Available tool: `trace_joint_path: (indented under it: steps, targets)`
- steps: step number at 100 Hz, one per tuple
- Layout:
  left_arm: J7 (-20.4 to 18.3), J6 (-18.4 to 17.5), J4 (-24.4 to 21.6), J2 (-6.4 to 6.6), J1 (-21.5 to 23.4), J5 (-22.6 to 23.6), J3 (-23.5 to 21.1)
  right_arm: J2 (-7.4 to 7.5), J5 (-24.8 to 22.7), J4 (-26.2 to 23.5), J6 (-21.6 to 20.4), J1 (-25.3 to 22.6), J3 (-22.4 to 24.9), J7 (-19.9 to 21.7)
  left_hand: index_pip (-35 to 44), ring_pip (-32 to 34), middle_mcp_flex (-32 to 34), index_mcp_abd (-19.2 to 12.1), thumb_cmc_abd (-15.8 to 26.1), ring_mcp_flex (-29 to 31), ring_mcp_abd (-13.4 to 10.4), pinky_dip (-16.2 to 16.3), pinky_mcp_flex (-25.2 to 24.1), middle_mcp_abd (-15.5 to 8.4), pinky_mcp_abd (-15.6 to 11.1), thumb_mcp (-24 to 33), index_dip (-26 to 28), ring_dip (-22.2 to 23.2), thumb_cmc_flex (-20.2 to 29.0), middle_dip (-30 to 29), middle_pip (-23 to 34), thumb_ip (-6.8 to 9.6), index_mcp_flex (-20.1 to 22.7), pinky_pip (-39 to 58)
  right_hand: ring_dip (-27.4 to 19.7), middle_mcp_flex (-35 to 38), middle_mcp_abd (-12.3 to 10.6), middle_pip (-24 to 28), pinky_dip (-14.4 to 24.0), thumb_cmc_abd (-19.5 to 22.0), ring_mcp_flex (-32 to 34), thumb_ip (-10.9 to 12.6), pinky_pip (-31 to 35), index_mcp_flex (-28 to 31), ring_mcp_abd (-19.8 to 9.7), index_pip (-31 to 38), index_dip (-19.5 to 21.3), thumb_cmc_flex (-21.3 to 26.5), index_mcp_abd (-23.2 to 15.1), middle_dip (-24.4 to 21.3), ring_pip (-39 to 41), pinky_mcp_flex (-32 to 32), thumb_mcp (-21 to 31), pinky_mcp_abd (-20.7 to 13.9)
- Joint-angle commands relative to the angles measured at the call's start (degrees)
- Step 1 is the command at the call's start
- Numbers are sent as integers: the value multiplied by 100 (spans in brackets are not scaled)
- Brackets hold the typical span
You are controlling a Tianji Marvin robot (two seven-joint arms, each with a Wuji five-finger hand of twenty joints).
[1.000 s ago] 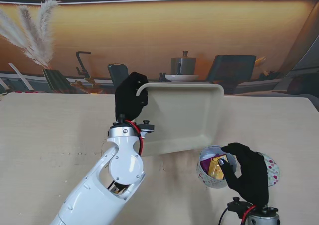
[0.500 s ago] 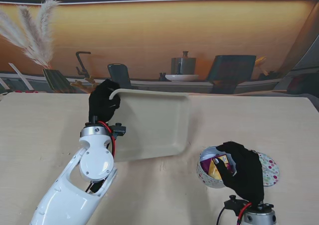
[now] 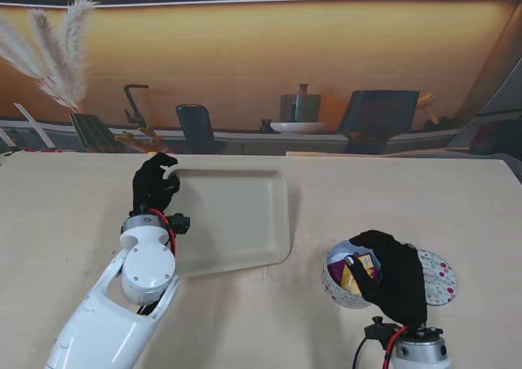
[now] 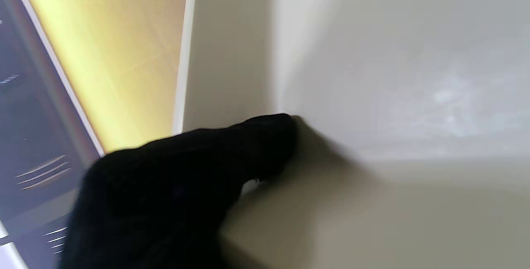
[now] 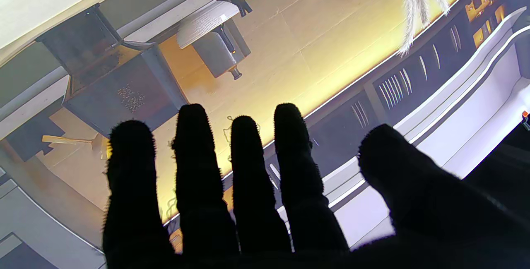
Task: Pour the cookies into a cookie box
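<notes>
Our left hand [image 3: 155, 183] is clamped on the far-left corner of the cream tray [image 3: 236, 222]; black-gloved fingers wrap over the rim there. In the left wrist view one fingertip [image 4: 269, 145] presses on the tray's [image 4: 393, 95] inner wall, right at the corner where wall meets floor. The tray sits low over the table [image 3: 65, 214], slightly tilted, near edge about at table level; we can't tell if it touches. Its inside looks bare, smooth, pale, w/ rounded corners & a raised lip.

Our right hand [image 3: 397, 279] is on the right side, nearer to us, fingers in the air over the cookie box [image 3: 347, 273]. It's neither gripping the box nor resting on it. In the right wrist view the hand [image 5: 248, 202] shows four fingers straight & slightly apart, thumb off to the side, nothing visible between them.

The box is a round, pale-walled tub w/ small dots on the outside. Inside we see gold & purple wrapped cookies [image 3: 356, 273]. Just beside it on the right lies a round lid [image 3: 440, 276], white w/ coloured dots, partly hidden behind the hand.

Tray & box are well apart, bare table between them. Beyond the far table edge: pampas grass [image 3: 49, 55] at left, a metal pot [image 3: 300, 106] on a white plate mid-back, dark chairs either side.
</notes>
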Motion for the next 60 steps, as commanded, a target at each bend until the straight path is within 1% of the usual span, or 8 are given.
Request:
trace_joint_path:
  steps: [1,11,19,44,60]
  targets:
    - [-112,124,-24,-22,66,6,-24,-2,2,-5,18,8,-29,102,573,1470,505,-90,714,1079,-415,142,163,-513,33,416,101,233,379,195,805,620,351,703,51,-30,2,54,-60,37,-111,162,43,-35,185,-77,-45,-80,2,19,43,-76,-57,56]
    - [-24,220,106,-49,40,65,-19,2,3,8,23,26,-36,127,564,1462,515,-82,709,1082,-412,149,160,-504,33,425,96,230,378,192,804,625,354,680,49,-34,-2,51,-58,34,-115,163,44,-36,185,-78,-45,-84,-1,18,38,-76,-57,57]
    - [-9,349,171,-69,18,9,-32,-1,23,14,25,44,-49,137,566,1460,514,-79,700,1076,-404,154,159,-494,33,430,97,229,381,191,801,626,360,671,48,-30,-8,54,-58,35,-117,163,42,-32,187,-77,-44,-82,0,20,37,-81,-56,58]
    - [-303,1026,348,-72,-68,-173,-122,2,29,39,27,73,-67,162,548,1450,499,-69,715,1052,-354,170,153,-490,33,414,89,234,384,191,786,610,347,644,49,-25,-4,50,-51,28,-109,164,43,-33,184,-79,-43,-78,-6,18,38,-86,-54,74]
    - [-457,1288,602,-82,-192,-300,-156,4,35,46,39,81,-79,174,517,1439,475,-72,737,1012,-338,172,148,-499,33,388,77,245,389,190,766,600,325,613,48,-18,-10,49,-48,26,-111,164,41,-35,186,-80,-43,-76,-3,17,36,-91,-54,70]
